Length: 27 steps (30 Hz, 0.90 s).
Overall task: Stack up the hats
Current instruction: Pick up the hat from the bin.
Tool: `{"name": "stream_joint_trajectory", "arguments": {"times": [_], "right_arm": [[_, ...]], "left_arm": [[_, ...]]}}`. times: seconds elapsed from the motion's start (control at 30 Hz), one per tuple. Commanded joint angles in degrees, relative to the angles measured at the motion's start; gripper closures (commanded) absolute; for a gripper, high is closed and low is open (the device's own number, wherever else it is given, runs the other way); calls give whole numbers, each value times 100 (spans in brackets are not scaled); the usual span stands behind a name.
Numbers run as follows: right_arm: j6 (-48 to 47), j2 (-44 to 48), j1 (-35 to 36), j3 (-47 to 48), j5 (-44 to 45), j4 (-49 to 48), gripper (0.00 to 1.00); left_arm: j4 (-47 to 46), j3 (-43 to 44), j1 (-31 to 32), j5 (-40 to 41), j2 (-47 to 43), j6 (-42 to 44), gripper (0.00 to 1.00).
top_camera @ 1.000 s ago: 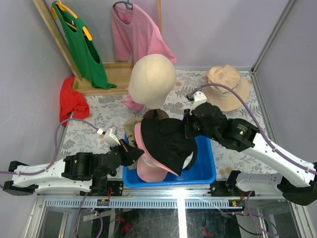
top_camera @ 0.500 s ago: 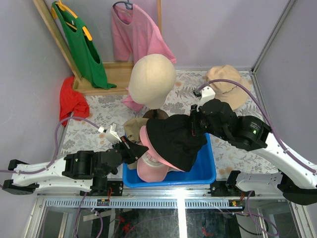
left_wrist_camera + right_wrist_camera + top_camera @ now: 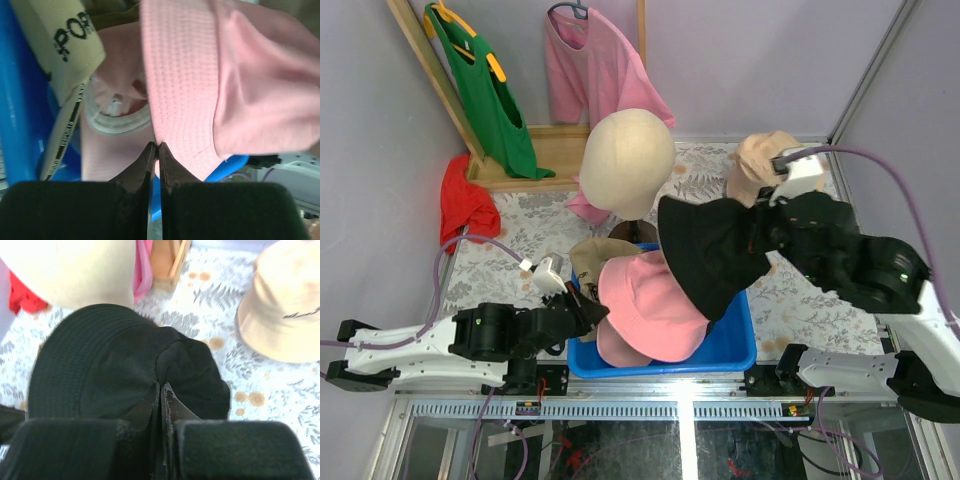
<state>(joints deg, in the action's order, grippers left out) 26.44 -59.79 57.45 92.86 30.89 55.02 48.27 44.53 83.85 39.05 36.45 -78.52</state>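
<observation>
Gripping dark hat (image 3: 705, 250), hanging below R hand (image 3: 161, 390), shut tight; pinching pink hat (image 3: 655, 305) brim just ahead of L hand (image 3: 156, 150), also shut. Prob. best to lower level, crown up, onto beige hat (image 3: 765, 165) beyond.

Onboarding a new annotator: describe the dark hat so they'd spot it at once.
Find the blue bin at the near edge of the table. Over its right side, the dark hat hangs from the shut right pincer. It is the only near-black hat: the pink hat in the bin and the beige bucket hat behind it are pale.
</observation>
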Motion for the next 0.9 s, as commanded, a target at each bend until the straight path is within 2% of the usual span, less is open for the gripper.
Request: {"name": "stream_joint_trajectory", "arguments": {"times": [0.0, 0.2, 0.3, 0.5, 0.6, 0.87], "right_arm": [[-351, 246, -30, 511, 965, -32, 100], [-456, 301, -31, 620, 1140, -30, 100], [-591, 349, -32, 753, 1338, -59, 100], [-1336, 222, -25, 1394, 2147, -191, 100], [-1909, 240, -30, 1437, 2613, -717, 100], [-3829, 112, -29, 1206, 3452, -2617, 100]], "left_arm": [[784, 107, -9, 29, 42, -9, 100], [89, 52, -10, -64, 170, 333, 99], [-104, 152, -16, -145, 424, 462, 91], [-190, 267, 43, -234, 570, 478, 94], [-264, 253, 99, -281, 570, 464, 99], [-265, 401, 208, -287, 801, 535, 100]]}}
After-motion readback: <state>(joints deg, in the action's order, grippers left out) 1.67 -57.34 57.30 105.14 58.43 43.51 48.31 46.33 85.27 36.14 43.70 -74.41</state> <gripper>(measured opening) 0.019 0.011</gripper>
